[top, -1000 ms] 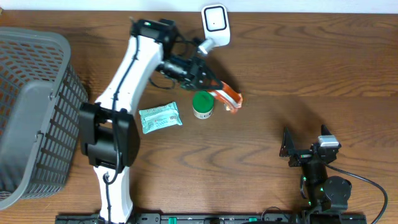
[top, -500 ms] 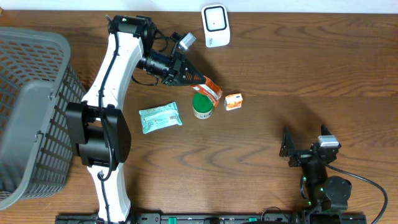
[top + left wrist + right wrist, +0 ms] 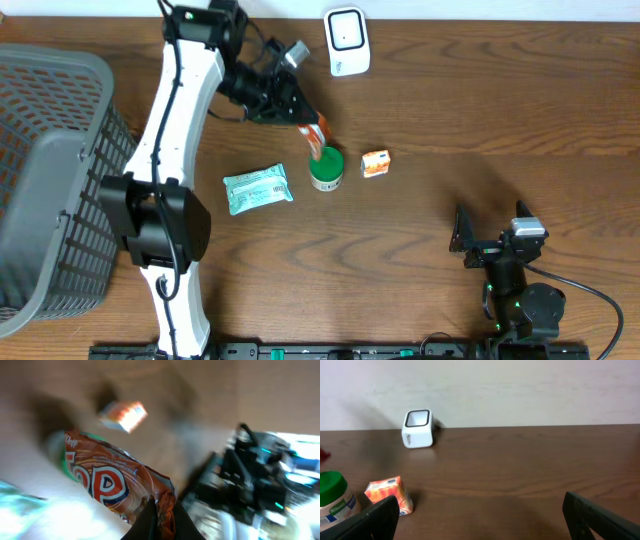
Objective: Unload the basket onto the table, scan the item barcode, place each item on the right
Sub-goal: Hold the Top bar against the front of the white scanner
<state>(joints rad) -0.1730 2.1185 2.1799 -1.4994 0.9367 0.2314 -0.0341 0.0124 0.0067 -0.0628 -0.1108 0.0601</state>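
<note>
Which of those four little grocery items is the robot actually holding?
The orange-red snack packet, pinched in the left pincer. The green-lidded jar, small orange box and pale green packet lie apart, gripped by nothing.

Even light from above, heavy smear at the left wrist.
The overhead view is sharp and softly lit, with a faint darker patch on the tabletop [image 3: 480, 100] at right. The left wrist view is motion-blurred in the background: the snack packet [image 3: 115, 485] stays fairly sharp, and the lower left corner burns out white. The right wrist view is clear, its own dark fingers [image 3: 380, 522] soft-edged.
</note>
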